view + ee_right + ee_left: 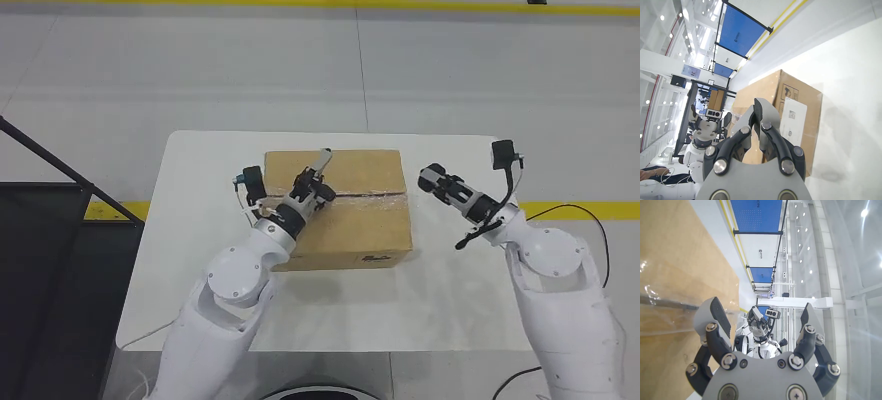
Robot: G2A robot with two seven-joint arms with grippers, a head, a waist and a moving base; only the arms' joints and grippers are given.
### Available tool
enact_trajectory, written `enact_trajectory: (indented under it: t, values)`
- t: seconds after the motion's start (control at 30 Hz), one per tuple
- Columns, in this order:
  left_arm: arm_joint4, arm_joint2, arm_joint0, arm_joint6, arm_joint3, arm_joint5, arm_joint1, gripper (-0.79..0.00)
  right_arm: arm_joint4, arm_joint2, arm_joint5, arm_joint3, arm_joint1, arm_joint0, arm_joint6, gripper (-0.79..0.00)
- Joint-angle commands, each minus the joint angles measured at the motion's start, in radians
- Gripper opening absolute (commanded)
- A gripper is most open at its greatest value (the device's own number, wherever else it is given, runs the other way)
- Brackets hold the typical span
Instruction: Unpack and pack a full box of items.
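Observation:
A brown cardboard box (340, 208) sits in the middle of the white table (200, 250), its top flaps closed and clear tape (662, 313) running along the seam. My left gripper (314, 172) hovers open over the box top near the seam, with nothing between its fingers (720, 315). My right gripper (431, 178) is shut and empty, just off the box's right end. In the right wrist view the shut gripper (757, 108) points at the box's end face (797, 121), which carries a white label (793, 119). That view also shows the left gripper (710, 117) open above the box.
A black frame (40, 260) stands off the table's left side. Bare table surface lies in front of the box (350, 310) and on both sides of it. A yellow line (590, 210) crosses the floor behind.

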Motion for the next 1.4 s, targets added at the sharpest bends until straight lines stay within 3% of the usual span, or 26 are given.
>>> enact_trajectory:
  t: [0.0, 0.23, 0.53, 1.37]
  values:
    - [-0.008, -0.032, 0.024, 0.004, -0.035, -0.013, 0.003, 0.0, 0.005, -0.015, 0.026, -0.02, 0.001, 0.01, 0.043, -0.785]
    - [-0.046, -0.167, 0.126, 0.012, -0.102, -0.062, 0.017, 0.0, -0.045, -0.145, 0.135, 0.047, -0.007, 0.13, 0.147, -0.785]
    - [-0.089, -0.292, 0.211, -0.015, -0.083, -0.1, 0.031, 0.0, -0.063, -0.241, 0.189, 0.162, -0.019, 0.228, 0.193, -0.785]
    - [-0.152, -0.349, 0.236, -0.034, -0.043, -0.129, 0.044, 0.0, -0.046, -0.49, 0.235, 0.213, -0.079, 0.404, 0.2, -0.785]
